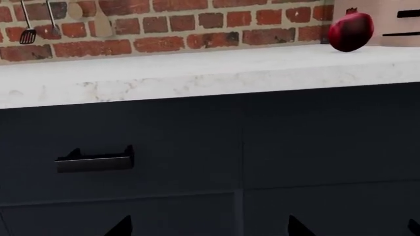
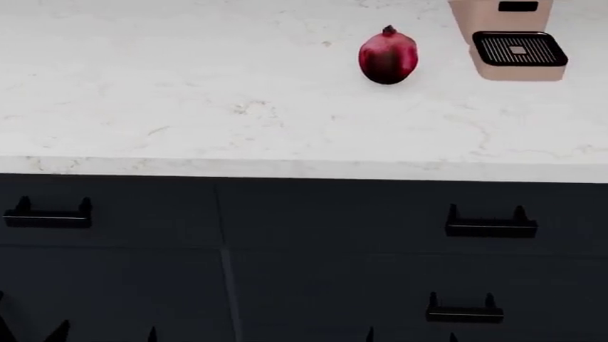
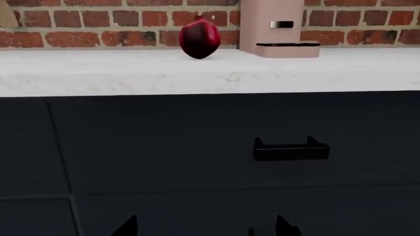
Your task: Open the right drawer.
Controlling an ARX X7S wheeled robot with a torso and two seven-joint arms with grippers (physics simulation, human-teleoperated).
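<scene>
The right drawer (image 2: 409, 214) is shut, its dark flat front flush under the white counter edge. Its black bar handle (image 2: 491, 225) sits toward the right; it also shows in the right wrist view (image 3: 290, 149). My right gripper (image 3: 206, 231) is open and empty, short of the drawer front and below and left of the handle; in the head view its tips (image 2: 411, 338) show at the bottom edge. My left gripper (image 1: 210, 231) is open and empty, facing the seam between the two drawers; its tips (image 2: 105, 336) are at the bottom left.
A pomegranate (image 2: 388, 55) and a pink coffee machine (image 2: 513, 43) stand on the white counter (image 2: 190, 92). The left drawer has its own handle (image 2: 48, 214). A lower front carries another bar handle (image 2: 465, 311). Utensils (image 1: 29, 29) hang on the brick wall.
</scene>
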